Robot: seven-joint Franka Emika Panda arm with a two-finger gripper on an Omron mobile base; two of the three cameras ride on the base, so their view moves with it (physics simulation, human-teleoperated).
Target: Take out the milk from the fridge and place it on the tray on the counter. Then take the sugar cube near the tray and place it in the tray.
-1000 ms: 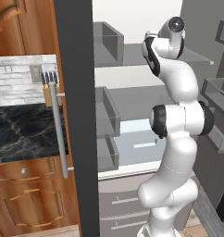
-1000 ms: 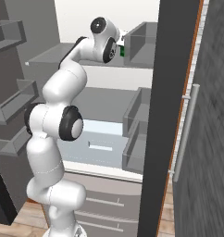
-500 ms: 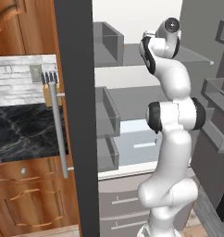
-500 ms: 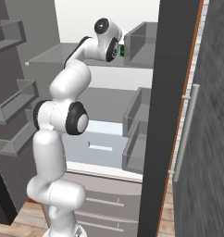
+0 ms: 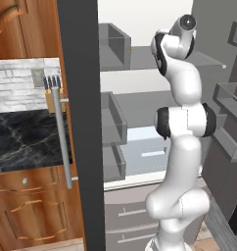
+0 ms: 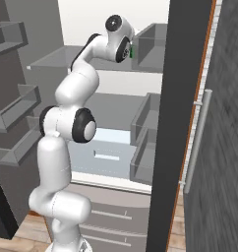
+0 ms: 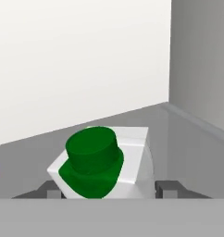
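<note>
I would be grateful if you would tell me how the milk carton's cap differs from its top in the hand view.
The cap is dark green and round; the carton top is white with straight edges and corners. The cap stands up from the top, which lies flatter beneath it. Both belong to the milk carton, which sits between the gripper fingertips.

Rendered home kitchen, open fridge (image 5: 140, 122), marble counter (image 5: 22, 139), wooden cabinets (image 5: 32, 211)
</note>
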